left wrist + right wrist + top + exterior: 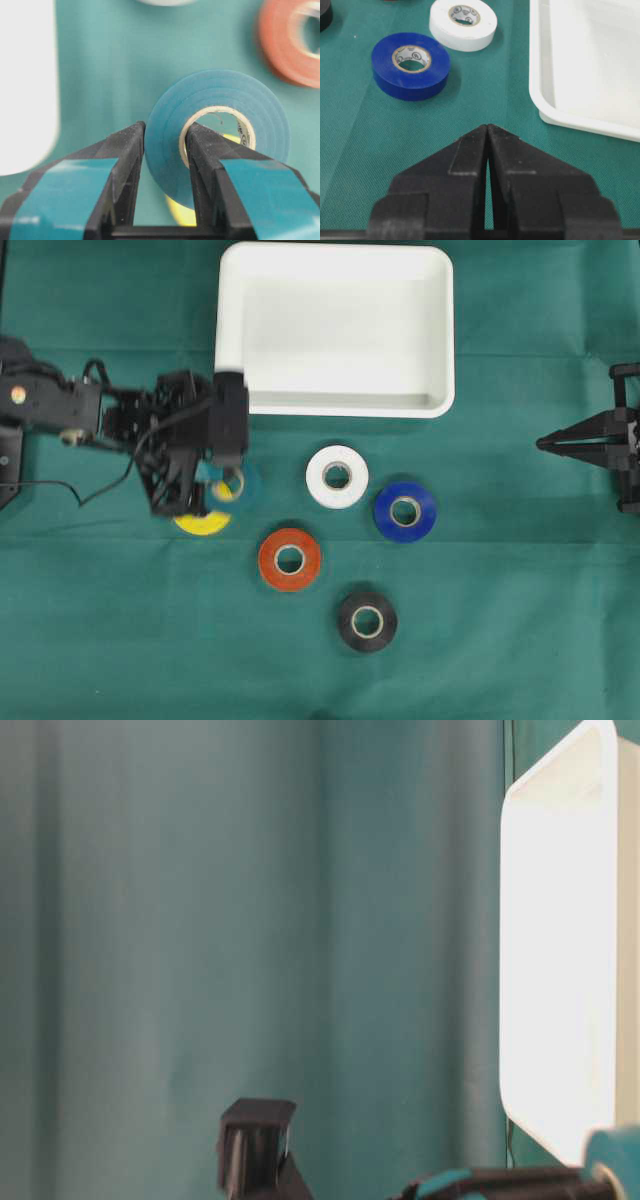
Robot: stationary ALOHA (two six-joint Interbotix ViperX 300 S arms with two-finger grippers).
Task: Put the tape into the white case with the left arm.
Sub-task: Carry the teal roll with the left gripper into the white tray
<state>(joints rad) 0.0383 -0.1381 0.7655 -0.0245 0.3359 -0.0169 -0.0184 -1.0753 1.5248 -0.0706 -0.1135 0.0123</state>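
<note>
The left gripper point(165, 150) is clamped on the wall of a teal tape roll point(220, 125), one finger outside the roll and the other inside its cardboard core, and the roll looks lifted off the green cloth point(120, 640), with a yellow roll point(203, 523) showing below it. In the overhead view this roll hangs just near-side of the white tray's point(335, 405) near left corner, not yet over it. The step in hand, as I judge it, is the carry to the tray. To do it well, the arm should keep the roll high enough to clear the raised rim, travel toward the far side until the whole roll is over the tray floor rather than the edge, then lower before letting go so it lands flat and does not bounce or roll. The grip is off-centre, so a smooth, unhurried swing should keep the roll from twisting. The white point(337, 476), blue point(405, 511), orange point(290, 559) and black point(367, 621) rolls lie to the right, out of the path. The right gripper point(487, 150) rests closed and empty at the far right.
</note>
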